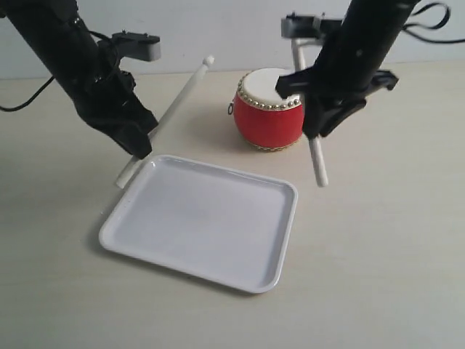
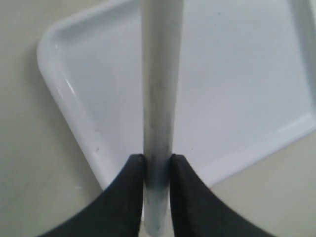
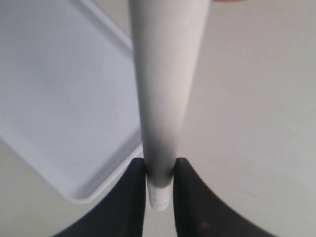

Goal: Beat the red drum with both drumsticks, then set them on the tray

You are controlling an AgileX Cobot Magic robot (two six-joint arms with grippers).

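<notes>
- Drum (image 1: 267,122), one: red barrel with a cream skin and a band of gold studs. It stands upright on the table (image 1: 385,262) in the upper middle of the exterior view, beyond the tray's far right corner and apart from it. The right arm hides part of its right side.
- Drumsticks, two, both pale and slim, both off the drum.
- Left drumstick (image 1: 182,93): slants from the upper middle of the frame down to the left. Its lower end is just outside the tray's upper left corner; I cannot tell whether it touches the table.
- Right drumstick (image 1: 318,163): nearly upright in the frame, just right of the drum. Its lower end is near the tray's upper right corner, clear of the rim.
- Tray (image 1: 207,218), one: white, glossy and rectangular with a low rim. It lies flat at centre frame, turned slightly askew. Its floor shows bare all over, and neither stick is laid in it yet.
- Left gripper (image 1: 142,149): at upper left, its jaws pinching the left drumstick near that stick's lower end.
- Right gripper (image 1: 314,125): at upper right, its jaws pinching the right drumstick partway along, beside the drum.
- Open room: pale table runs wide along the lower edge and the right side of the frame, with a narrower strip left of the tray.
</notes>
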